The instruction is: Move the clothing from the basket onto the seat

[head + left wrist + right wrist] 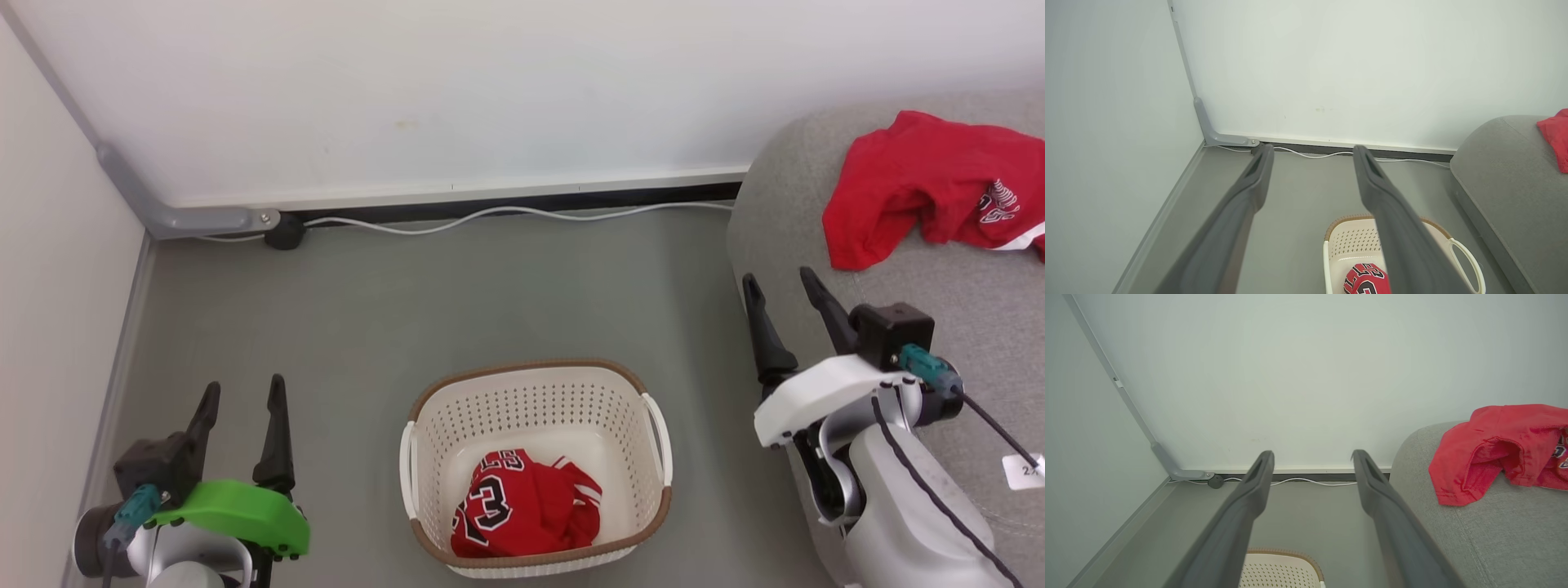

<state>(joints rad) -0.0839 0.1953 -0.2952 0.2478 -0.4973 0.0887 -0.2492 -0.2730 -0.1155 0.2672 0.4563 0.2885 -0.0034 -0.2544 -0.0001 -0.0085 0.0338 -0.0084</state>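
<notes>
Head view: you have a white wall across the top and a grey floor below it. The seat takes the right side, with its rounded end toward the middle of the floor. The basket stands on the floor at lower centre, left of the seat and apart from it, between your two hands.

The clothing is in two pieces. A red top lies crumpled on the seat at the upper right, with lettering and a strip of white showing at its right edge, where it runs out of the picture. The jersey lies bunched on the basket's floor toward its near wall, with the "23" facing up.

Your right hand is over the seat's left edge. Its fingers are spread with nothing between them, and it is below the red top and clear of it. Your left hand is at the lower left over the floor, left of the basket. Its fingers are also spread and empty. The right wrist view shows the red top on the seat to the right of the fingers. The left wrist view shows the jersey in the basket low down, partly behind one finger.

A thin white cable runs along the foot of the wall.
</notes>
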